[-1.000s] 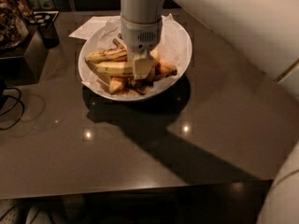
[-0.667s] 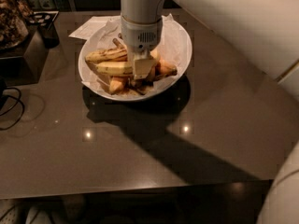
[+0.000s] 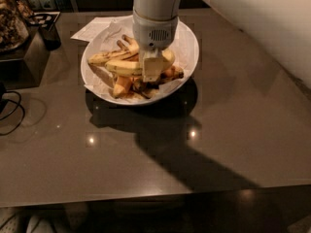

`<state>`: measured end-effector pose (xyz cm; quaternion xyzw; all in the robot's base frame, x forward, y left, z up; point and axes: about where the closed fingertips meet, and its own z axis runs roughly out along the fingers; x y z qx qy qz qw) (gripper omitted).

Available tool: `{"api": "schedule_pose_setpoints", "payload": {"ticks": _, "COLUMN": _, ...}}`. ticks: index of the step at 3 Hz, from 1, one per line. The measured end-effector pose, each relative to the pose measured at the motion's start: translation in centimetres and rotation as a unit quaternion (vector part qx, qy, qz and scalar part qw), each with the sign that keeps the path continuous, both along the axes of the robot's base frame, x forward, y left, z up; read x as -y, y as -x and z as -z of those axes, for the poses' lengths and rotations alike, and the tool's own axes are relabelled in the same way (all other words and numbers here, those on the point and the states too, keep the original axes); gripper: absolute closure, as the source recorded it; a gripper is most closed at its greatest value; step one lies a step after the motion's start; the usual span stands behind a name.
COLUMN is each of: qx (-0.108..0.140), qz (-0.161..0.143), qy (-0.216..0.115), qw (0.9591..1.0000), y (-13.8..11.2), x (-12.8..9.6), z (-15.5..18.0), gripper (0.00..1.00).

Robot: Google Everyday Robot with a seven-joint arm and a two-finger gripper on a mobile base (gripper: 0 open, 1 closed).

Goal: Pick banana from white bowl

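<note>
1 white robot arm (image 3: 155,4) hangs from the top edge over the big, round, glossy white bowl (image 3: 190,42), which stands on a dark, glossy brown table (image 3: 233,130). Pale two-finger gripper (image 3: 149,72): low inside the bowl, directly in front of the large, thick, curved yellow banana (image 3: 121,67), covering its middle and holding it; whether the claw is wide or narrow cannot be told. Banana: held crosswise by the gripper in the bowl, over crumpled white paper lining (image 3: 104,35), beside 1 slimmer speckled banana (image 3: 102,57) and short orange-yellow bananas (image 3: 121,86).
</note>
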<state>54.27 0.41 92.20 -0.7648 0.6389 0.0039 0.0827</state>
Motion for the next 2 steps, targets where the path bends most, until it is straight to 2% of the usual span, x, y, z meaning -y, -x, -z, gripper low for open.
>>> {"api": "schedule_pose_setpoints", "payload": {"ticks": 1, "qx": 0.0, "qz": 0.038, "qy": -0.009, "qw": 0.9993, "y": 1.1, "x": 0.9, "z": -1.7, "gripper": 1.0}}
{"api": "schedule_pose_setpoints", "payload": {"ticks": 2, "qx": 0.003, "qz": 0.057, "qy": -0.01, "qw": 0.9983, "y": 1.8, "x": 1.3, "z": -3.3, "gripper": 1.0}}
